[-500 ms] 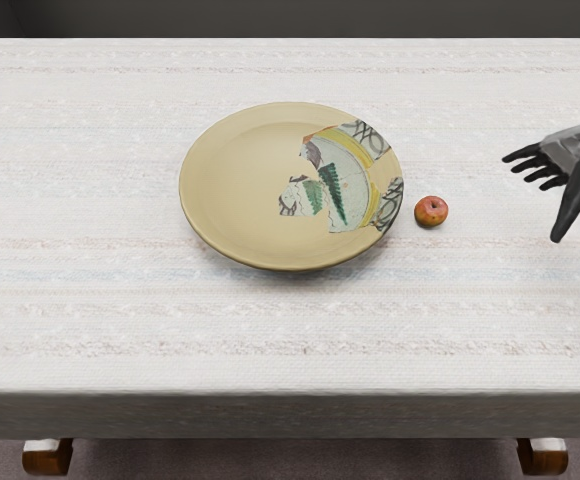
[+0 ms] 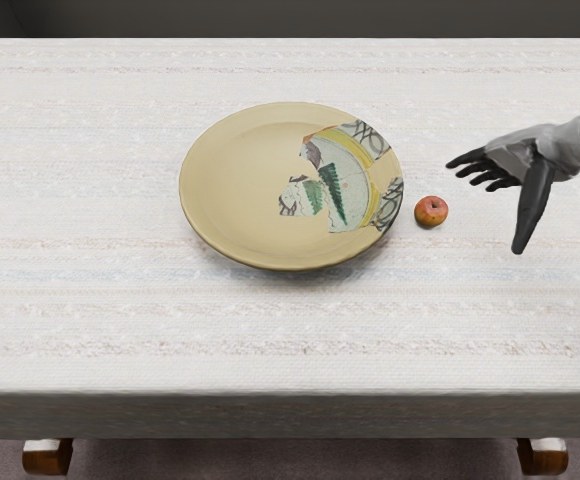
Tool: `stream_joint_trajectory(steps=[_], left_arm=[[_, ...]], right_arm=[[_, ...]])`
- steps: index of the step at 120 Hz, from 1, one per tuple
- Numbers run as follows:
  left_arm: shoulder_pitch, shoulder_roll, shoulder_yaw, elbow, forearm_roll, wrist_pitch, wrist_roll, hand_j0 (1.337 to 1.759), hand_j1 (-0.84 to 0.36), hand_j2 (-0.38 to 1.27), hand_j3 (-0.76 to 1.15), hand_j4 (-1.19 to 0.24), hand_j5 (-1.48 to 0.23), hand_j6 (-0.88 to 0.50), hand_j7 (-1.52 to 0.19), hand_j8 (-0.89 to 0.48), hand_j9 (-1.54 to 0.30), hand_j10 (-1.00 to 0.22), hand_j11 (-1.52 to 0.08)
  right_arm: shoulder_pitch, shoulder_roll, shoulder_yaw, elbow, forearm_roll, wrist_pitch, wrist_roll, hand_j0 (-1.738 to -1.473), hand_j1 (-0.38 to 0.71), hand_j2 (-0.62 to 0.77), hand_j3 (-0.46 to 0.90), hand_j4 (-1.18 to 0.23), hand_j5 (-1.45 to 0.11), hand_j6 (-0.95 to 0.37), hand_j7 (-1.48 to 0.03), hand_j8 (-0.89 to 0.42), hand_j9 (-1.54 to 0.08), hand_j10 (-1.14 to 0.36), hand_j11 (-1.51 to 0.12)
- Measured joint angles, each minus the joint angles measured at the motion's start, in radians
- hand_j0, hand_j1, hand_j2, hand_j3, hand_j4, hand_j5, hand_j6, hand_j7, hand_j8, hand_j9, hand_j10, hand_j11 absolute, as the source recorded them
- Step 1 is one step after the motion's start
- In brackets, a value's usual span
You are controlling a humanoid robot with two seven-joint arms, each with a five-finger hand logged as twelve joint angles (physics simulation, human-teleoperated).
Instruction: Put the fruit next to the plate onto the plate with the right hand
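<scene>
A single head view looks down at a slant from above the table's (image 2: pixel 120 330) near edge, facing its far edge, fairly close. The right hand (image 2: pixel 520 160) enters at the right border, with the plate (image 2: pixel 240 180) to the hand's left in the picture.

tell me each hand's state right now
right hand: open, holding nothing
left hand: not in view

One plate (image 2: pixel 240 185), one small fruit (image 2: pixel 431 211), one table (image 2: pixel 120 320) and one robot hand (image 2: pixel 515 170) are visible.
</scene>
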Motion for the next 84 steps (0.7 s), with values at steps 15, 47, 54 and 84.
stream_joint_trajectory(steps=[15, 47, 54, 84], left_arm=[[0.000, 0.000, 0.000, 0.000, 0.000, 0.000, 0.000, 1.658, 0.35, 0.00, 0.00, 0.00, 0.00, 0.00, 0.00, 0.00, 0.00, 0.00, 0.00], [0.000, 0.000, 0.000, 0.000, 0.000, 0.000, 0.000, 1.658, 0.35, 0.00, 0.00, 0.00, 0.00, 0.00, 0.00, 0.00, 0.00, 0.00, 0.00], [0.000, 0.000, 0.000, 0.000, 0.000, 0.000, 0.000, 1.658, 0.35, 0.00, 0.00, 0.00, 0.00, 0.00, 0.00, 0.00, 0.00, 0.00, 0.00], [0.000, 0.000, 0.000, 0.000, 0.000, 0.000, 0.000, 1.658, 0.35, 0.00, 0.00, 0.00, 0.00, 0.00, 0.00, 0.00, 0.00, 0.00, 0.00]], right_arm=[[-0.008, -0.005, -0.027, 0.061, -0.035, -0.176, 0.000, -1.658, -0.35, 0.00, 0.00, 0.00, 0.00, 0.00, 0.00, 0.00, 0.00, 0.00, 0.00], [-0.077, 0.127, -0.048, 0.084, -0.237, -0.511, 0.000, -1.658, -0.35, 0.00, 0.00, 0.00, 0.00, 0.00, 0.00, 0.00, 0.00, 0.00, 0.00], [-0.094, 0.149, -0.064, 0.085, -0.278, -0.539, 0.000, -1.658, -0.35, 0.00, 0.00, 0.00, 0.00, -0.01, 0.00, 0.00, 0.00, 0.00, 0.00], [-0.107, 0.225, -0.144, 0.078, -0.383, -0.619, 0.000, -1.658, -0.35, 0.00, 0.00, 0.00, 0.00, -0.01, 0.00, 0.00, 0.00, 0.00, 0.00]])
